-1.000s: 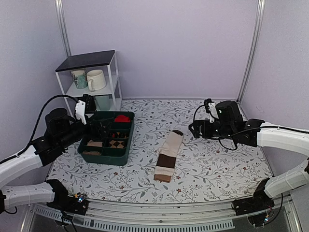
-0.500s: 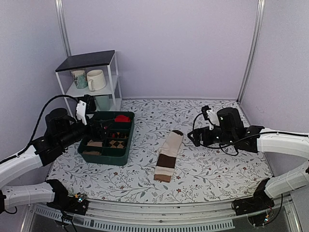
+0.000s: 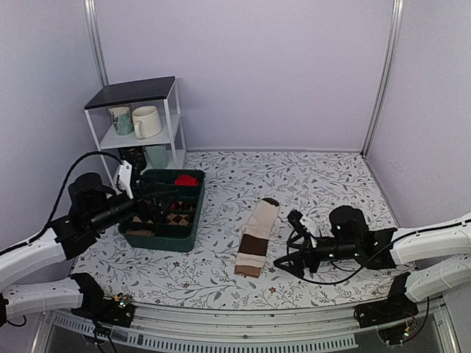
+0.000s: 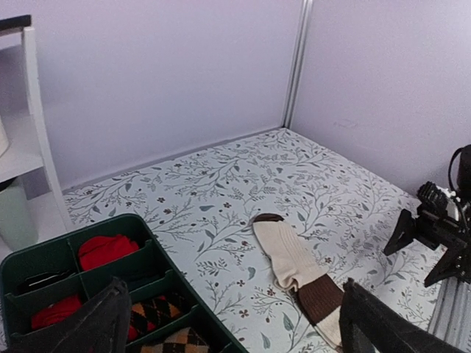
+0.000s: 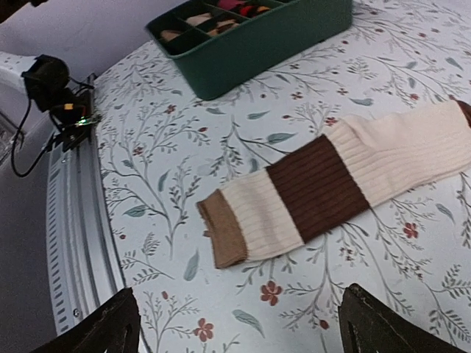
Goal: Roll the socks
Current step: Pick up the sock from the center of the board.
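Main risk: right fingers (image 3: pixel 283 265) are spread wide and hold nothing, low over the desk (image 3: pixel 331 184) just right of the near cuff end of the socks (image 3: pixel 256 239), not touching. If they close on the top layer only, the pair would likely split and just one sock would roll. A shallow bite on the cuff could slip, leaving a loose or skewed roll. The fabric looks soft and limp, so pushing it may drag or bunch it along the desk rather than turning it over. Left fingers (image 3: pixel 160 198) are also fully open and empty, hanging over the green tray (image 3: pixel 158 237). A careless swing toward the socks could clip the tray wall or snag the red rolled pair (image 4: pixel 107 250) inside. Both arms heading for one small target could bump each other. The socks lie flat mid-desk, right of the tray and apart from it, long axis running near to far with a slight slant. They are ribbed cream, with a tan cuff at the near end, a wide dark brown band and a dark brown toe at the far end. They look stacked as one; a second sock underneath can't be confirmed. Unrolled, no fold started.
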Robot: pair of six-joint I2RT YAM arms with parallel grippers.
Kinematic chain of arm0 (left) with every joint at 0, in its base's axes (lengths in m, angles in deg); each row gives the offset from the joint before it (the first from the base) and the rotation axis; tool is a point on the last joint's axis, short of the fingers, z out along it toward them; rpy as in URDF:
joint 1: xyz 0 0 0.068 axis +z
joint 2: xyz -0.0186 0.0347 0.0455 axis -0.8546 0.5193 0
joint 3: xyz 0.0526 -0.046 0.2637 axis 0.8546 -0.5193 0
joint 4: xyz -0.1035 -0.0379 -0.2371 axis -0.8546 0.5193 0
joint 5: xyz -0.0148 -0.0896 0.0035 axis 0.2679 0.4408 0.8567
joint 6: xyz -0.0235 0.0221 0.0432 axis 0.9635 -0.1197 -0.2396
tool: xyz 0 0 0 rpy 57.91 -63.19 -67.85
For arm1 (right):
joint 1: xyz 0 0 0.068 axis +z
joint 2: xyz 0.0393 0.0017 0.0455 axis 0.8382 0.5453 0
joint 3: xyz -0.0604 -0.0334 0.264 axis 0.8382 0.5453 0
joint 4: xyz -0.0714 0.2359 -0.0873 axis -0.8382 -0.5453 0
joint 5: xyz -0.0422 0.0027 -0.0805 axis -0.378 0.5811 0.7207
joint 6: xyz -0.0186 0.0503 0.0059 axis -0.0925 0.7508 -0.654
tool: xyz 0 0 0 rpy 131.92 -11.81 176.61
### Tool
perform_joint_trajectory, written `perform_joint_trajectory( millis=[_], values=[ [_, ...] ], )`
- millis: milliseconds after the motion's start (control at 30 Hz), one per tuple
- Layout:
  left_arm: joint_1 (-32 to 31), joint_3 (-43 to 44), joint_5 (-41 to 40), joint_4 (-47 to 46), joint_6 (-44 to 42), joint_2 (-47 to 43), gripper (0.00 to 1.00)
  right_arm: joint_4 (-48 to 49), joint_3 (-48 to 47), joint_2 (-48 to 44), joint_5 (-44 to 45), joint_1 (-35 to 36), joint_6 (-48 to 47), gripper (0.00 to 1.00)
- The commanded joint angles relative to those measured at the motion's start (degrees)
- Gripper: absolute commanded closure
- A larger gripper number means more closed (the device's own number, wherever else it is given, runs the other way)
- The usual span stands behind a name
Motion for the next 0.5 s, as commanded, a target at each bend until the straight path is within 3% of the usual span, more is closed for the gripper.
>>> perform_joint_trajectory(
  millis=[0, 233, 467],
  values=[
    [-4.46, -0.95, 3.40, -2.16, 0.13, 2.83, 0.01, 11.86, 1.42, 1.54, -3.36, 4.92, -3.53, 0.06],
    [-13.74, -1.84, -1.60, -4.38, -1.52, 8.84, 0.01, 13.02, -3.20, 12.49, 2.75, 13.05, -6.83, 0.12],
    [-22.83, -3.14, -5.41, -5.24, -3.98, 14.81, 0.01, 16.59, -6.10, 19.37, 6.55, 15.25, -10.54, 0.18]
  ],
)
